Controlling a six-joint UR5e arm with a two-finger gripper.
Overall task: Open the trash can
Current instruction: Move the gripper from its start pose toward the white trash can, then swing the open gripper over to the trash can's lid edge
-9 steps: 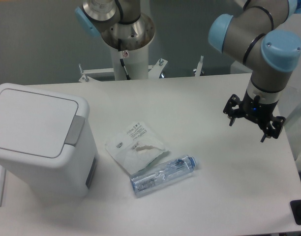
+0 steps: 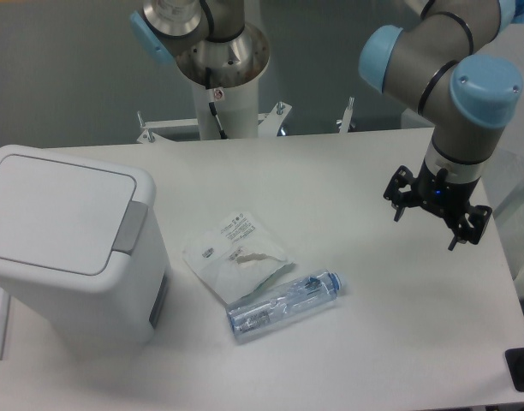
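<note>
The trash can stands at the counter's left edge. Just right of it lies a packet, and a bottle lies on its side in front of the packet — touching it. The gripper hangs over the counter's right side, well apart from all three.

We see a white table bearing the trash can; just beside it lie a crumpled, perhaps plastic, packet and a bottle.

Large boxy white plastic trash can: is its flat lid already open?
No. The large boxy white plastic trash can has its lid lying flat and shut, the black two-finger gripper far away.
</note>
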